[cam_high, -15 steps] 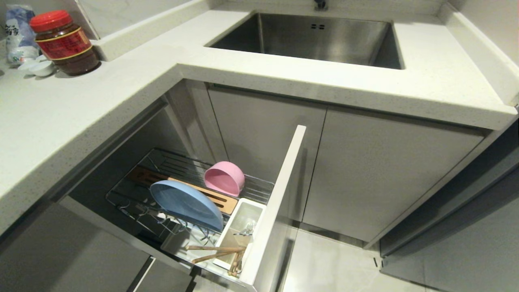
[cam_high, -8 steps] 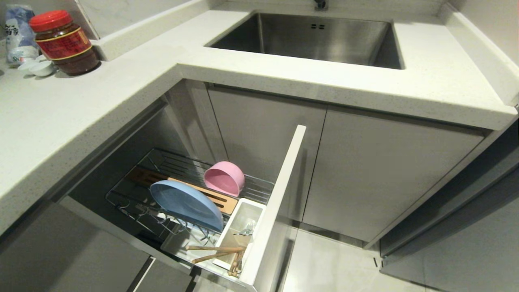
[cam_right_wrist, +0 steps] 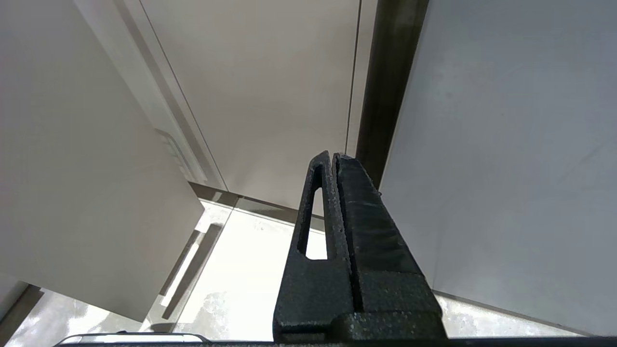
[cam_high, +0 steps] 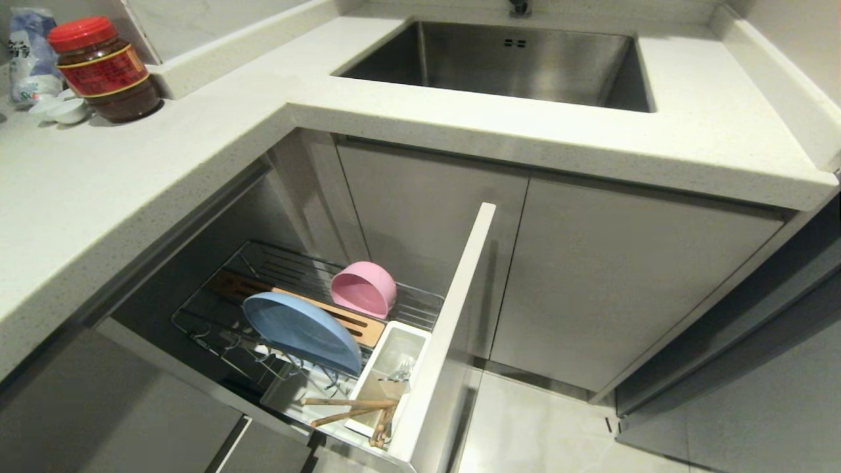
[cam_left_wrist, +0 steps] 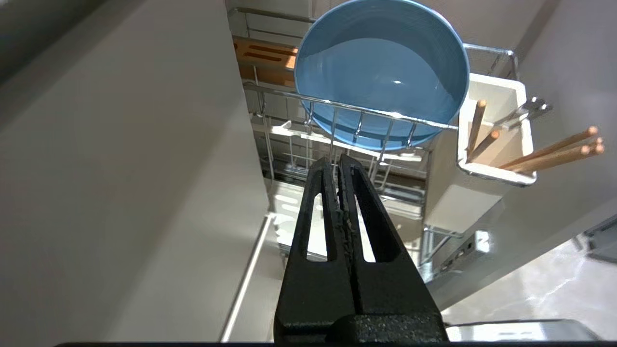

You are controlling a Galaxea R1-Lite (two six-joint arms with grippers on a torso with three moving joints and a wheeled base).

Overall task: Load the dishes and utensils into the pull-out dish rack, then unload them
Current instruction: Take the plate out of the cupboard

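The pull-out dish rack (cam_high: pixel 420 303) stands pulled out under the counter. The light-blue plate (cam_high: pixel 302 330) (cam_left_wrist: pixel 381 72) leans on edge in its prongs, and the pink bowl (cam_high: pixel 363 288) lies behind it on the wire. Wooden chopsticks (cam_high: pixel 348 402) (cam_left_wrist: pixel 554 152) and a silver fork (cam_high: pixel 401 373) (cam_left_wrist: pixel 525 110) stick out of the white utensil bin (cam_high: pixel 393 358) (cam_left_wrist: pixel 491 159). My left gripper (cam_left_wrist: pixel 336 158) is shut and empty, below and short of the plate. Shut and empty too, my right gripper (cam_right_wrist: pixel 332 155) faces a cabinet door. Neither arm shows in the head view.
The rack's white front panel (cam_high: pixel 453 315) juts out edge-on beside closed cabinet doors (cam_high: pixel 624 276). On the counter above are a steel sink (cam_high: pixel 512 59), a red-lidded jar (cam_high: pixel 105 69), small white saucers (cam_high: pixel 62 108) and a bag (cam_high: pixel 29 52). Pale floor tiles (cam_high: pixel 545 433) lie below.
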